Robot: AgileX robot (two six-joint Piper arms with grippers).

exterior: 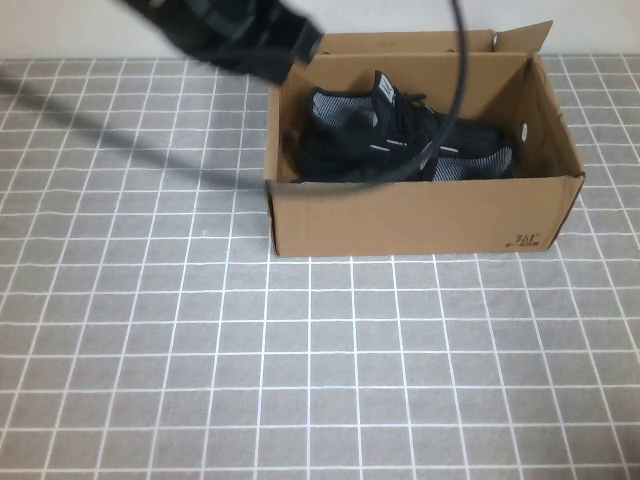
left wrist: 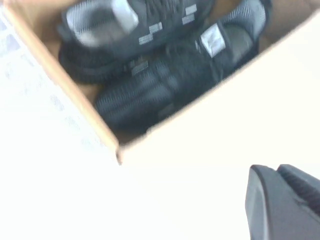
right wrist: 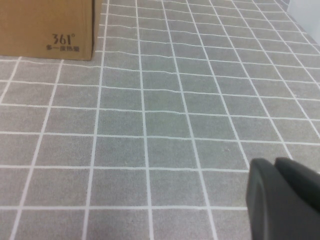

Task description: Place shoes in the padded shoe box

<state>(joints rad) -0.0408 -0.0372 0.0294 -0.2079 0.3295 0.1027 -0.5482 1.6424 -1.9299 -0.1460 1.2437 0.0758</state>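
Both black knit shoes point(exterior: 400, 140) lie side by side inside the brown cardboard shoe box point(exterior: 420, 215), with white dash stripes and grey lining showing. My left arm is blurred above the box's back left corner, and its cable arcs over the shoes. In the left wrist view the shoes point(left wrist: 150, 75) sit below inside the box wall point(left wrist: 65, 75). My left gripper point(left wrist: 275, 170) is shut and holds nothing, above and outside the box. My right gripper point(right wrist: 274, 162) is shut over bare cloth, with a corner of the box point(right wrist: 45, 25) far ahead.
A grey checked tablecloth point(exterior: 200, 350) covers the table around the box. The box's back flaps point(exterior: 520, 38) stand up. A small dark logo point(exterior: 528, 240) marks its front right corner.
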